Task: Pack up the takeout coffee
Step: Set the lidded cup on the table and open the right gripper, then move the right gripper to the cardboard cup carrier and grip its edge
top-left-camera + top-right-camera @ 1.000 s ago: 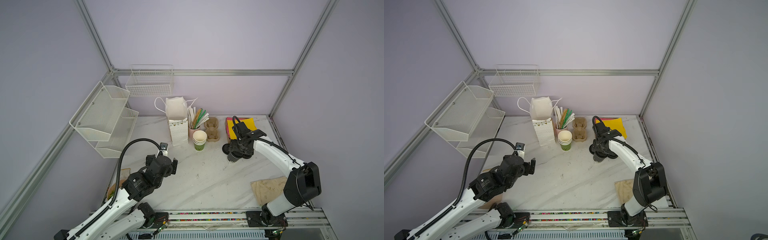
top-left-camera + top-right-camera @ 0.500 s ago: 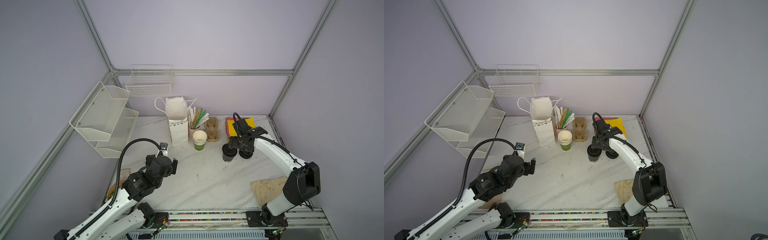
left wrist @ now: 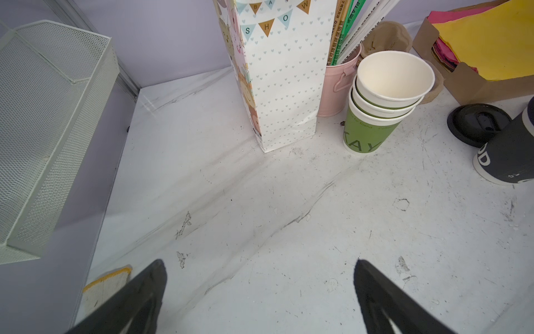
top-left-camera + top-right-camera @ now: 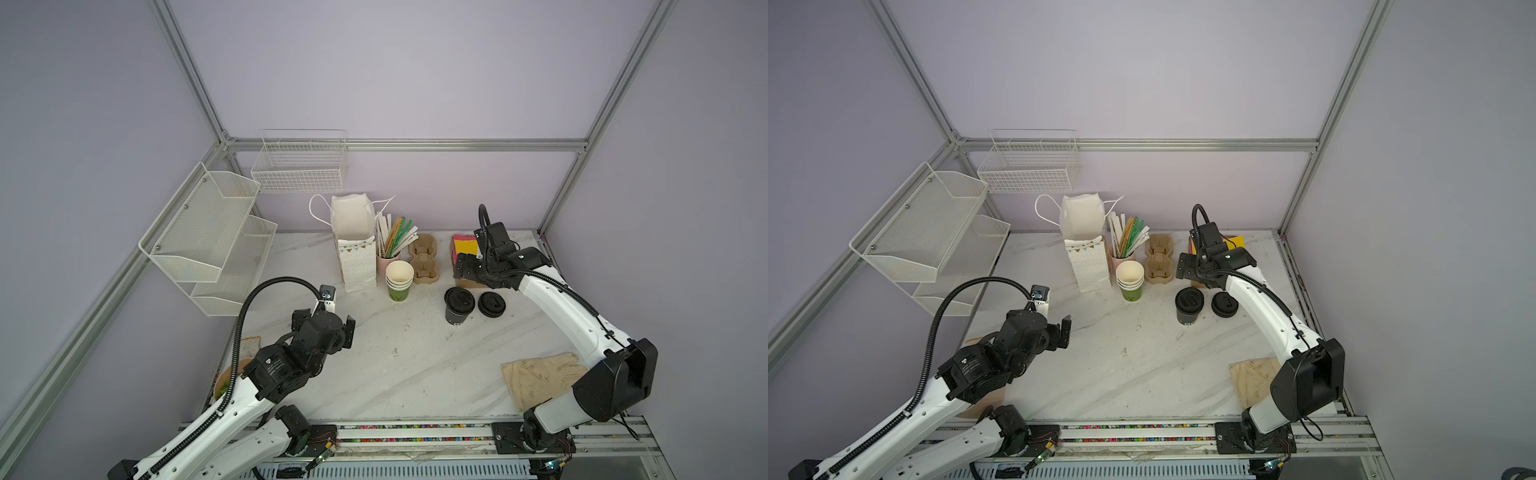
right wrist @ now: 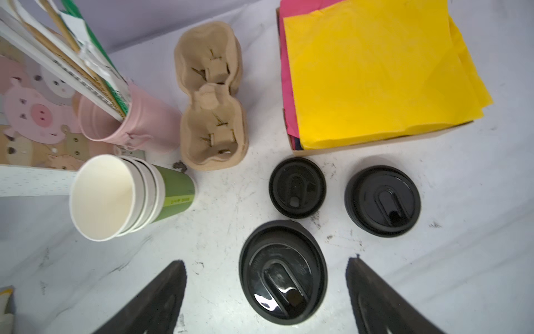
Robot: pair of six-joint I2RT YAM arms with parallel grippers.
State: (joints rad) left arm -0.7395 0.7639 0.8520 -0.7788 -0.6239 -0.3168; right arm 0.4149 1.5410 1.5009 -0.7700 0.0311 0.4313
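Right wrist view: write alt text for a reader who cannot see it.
A black-lidded takeout cup stands on the table, framed from above by the open right end effector, not touching it. Beyond lie two loose black lids, a cardboard cup carrier, a stack of green cups, a pink bucket of straws and a box of yellow paper.

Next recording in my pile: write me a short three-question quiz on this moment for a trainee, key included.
1. True or false: the right end effector is open and does not grip the lidded dark cup.
2. In the right wrist view, how many loose black lids lie on the table?
3. Which of these stands closest to the stack of green cups?
A. the pink cup of straws
B. the yellow paper
C. the wire shelf
Key: 1 true; 2 two; 3 A.
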